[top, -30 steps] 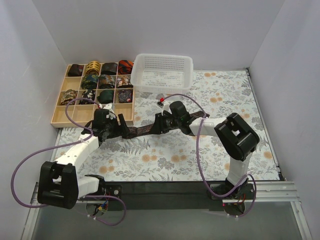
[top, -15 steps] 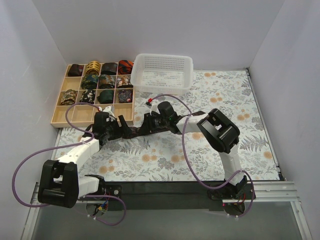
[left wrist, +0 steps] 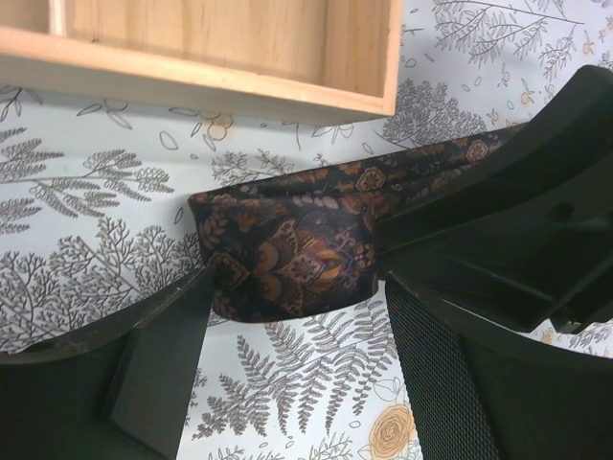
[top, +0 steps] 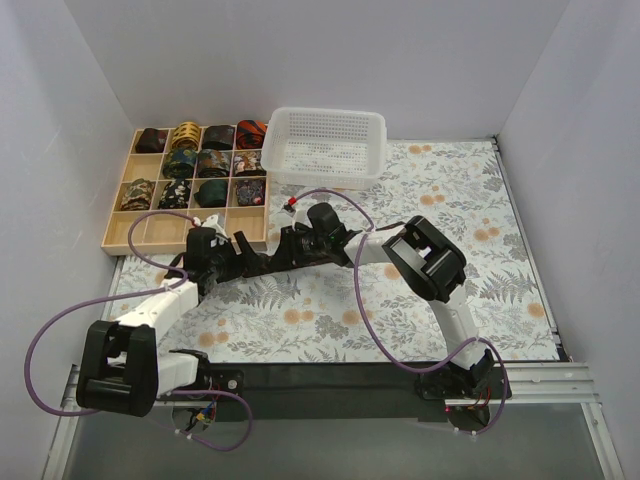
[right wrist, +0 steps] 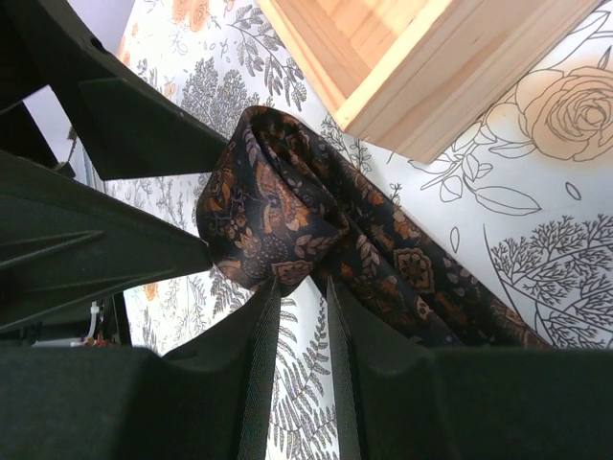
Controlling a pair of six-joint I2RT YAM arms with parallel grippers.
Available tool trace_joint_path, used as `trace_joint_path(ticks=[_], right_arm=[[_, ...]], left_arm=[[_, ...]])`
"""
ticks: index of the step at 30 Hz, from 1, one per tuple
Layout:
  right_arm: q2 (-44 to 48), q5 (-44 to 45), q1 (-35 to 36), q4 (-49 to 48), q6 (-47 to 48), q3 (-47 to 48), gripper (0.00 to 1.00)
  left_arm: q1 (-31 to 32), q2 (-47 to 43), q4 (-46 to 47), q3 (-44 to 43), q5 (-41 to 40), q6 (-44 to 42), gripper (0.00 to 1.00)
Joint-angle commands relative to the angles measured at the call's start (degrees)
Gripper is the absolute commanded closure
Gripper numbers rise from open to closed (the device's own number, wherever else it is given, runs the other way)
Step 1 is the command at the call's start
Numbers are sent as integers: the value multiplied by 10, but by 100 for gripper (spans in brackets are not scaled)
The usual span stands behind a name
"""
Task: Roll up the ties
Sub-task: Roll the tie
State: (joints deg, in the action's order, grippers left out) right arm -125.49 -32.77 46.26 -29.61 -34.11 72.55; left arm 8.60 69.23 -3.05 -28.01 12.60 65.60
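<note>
My left hand (left wrist: 290,287) holds its two fingers open at a loose roll of the tie (left wrist: 278,244), a dark brown fabric printed with orange-red florals. That hand has not yet closed on the roll and is at a fairly wide spread. My right hand (right wrist: 304,286) is narrow, its fingers nearly together with their tips against the roll's edge, and I cannot tell whether they pinch a layer. The unrolled strip trails along the desk (left wrist: 86,192) toward the right arm. The roll lies just beside the corner of the wooden tray (left wrist: 220,81). I judge the tie light, soft and slippery, apt to spring open. The best hold is across the roll's flat sides, with gentle pressure.
</note>
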Motion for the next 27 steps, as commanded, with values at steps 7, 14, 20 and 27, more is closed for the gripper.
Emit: trace_joint_path(ticks=[7,14,20,27], right_arm=[[51,17,-9,-23,26,-26,69],[113,18,-29,-17,51,-79,62],[176,19,-60,10,82,-137,55],[234,25,-80,28,104,-186,55]], left_arm=[[-26,-91,27,39,-35,48,33],[-39,-78,74,67,-7,60,30],[-40,-34,91,69,2,61,35],[-40,-2,101,70,22,55,36]])
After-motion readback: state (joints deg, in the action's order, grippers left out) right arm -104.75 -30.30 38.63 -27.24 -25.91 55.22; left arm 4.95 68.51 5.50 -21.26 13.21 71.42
